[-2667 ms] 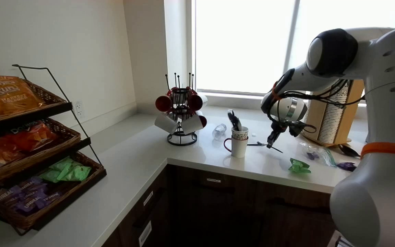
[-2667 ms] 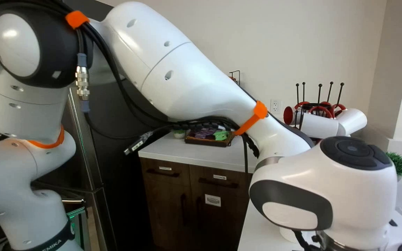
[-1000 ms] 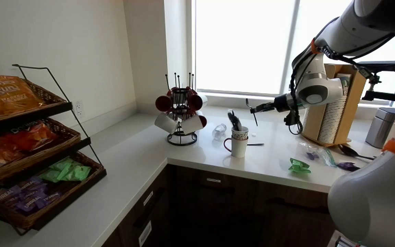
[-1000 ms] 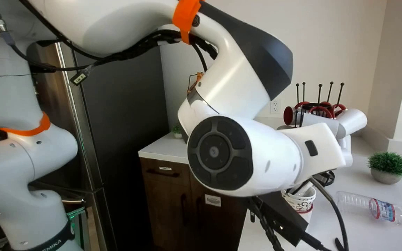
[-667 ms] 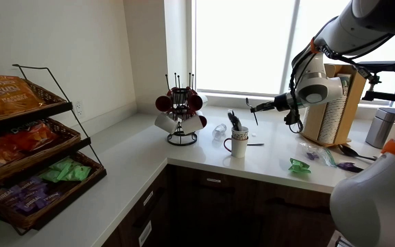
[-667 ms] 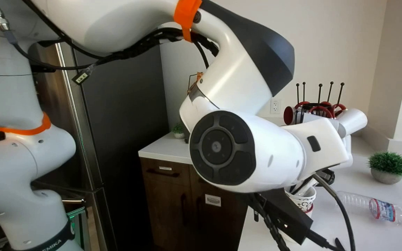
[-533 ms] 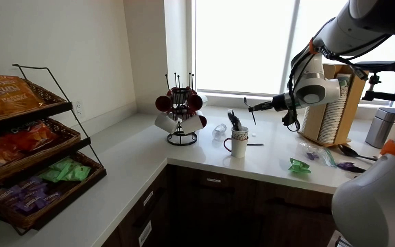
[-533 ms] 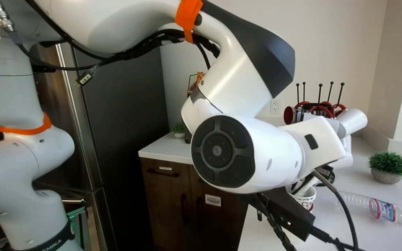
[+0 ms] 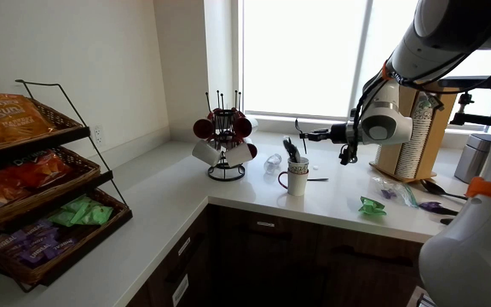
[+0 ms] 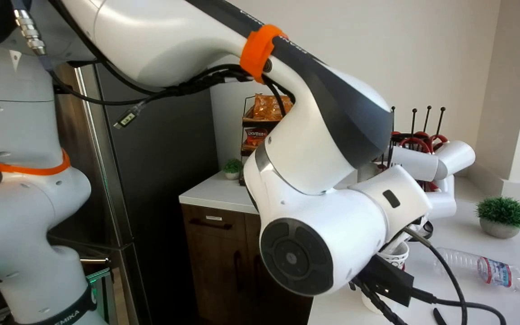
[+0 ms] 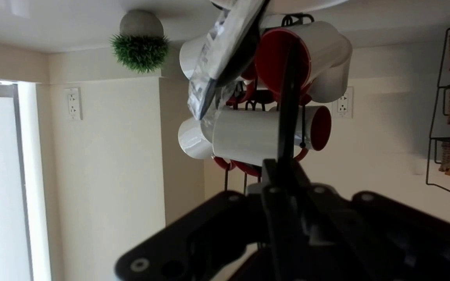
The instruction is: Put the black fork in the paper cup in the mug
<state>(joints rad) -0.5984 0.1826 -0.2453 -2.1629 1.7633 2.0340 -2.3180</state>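
My gripper (image 9: 304, 136) is shut on a slender black fork (image 9: 298, 126) and points sideways in an exterior view. The fork stands nearly upright, slightly tilted, above and just right of the paper cup (image 9: 298, 166). This patterned white cup sits in the mouth of a white mug (image 9: 297, 184) with a red handle and holds several black utensils (image 9: 291, 149). In an exterior view the cup (image 10: 396, 258) shows partly behind the arm; the gripper and fork are hidden there. In the wrist view, which stands upside down, the fork (image 11: 288, 109) rises from the closed fingertips (image 11: 281, 173).
A mug rack (image 9: 223, 143) stands behind left of the cup. A plastic bottle (image 10: 494, 272) lies beside it, and a potted plant (image 10: 503, 216) stands farther back. A dark utensil (image 9: 319, 179), a green wrapper (image 9: 372, 205) and a wooden organizer (image 9: 390, 143) are to the right.
My gripper has risen from the counter, turned from pointing down to sideways, and carried the fork left toward the cup. In the last half second it has moved slightly farther left.
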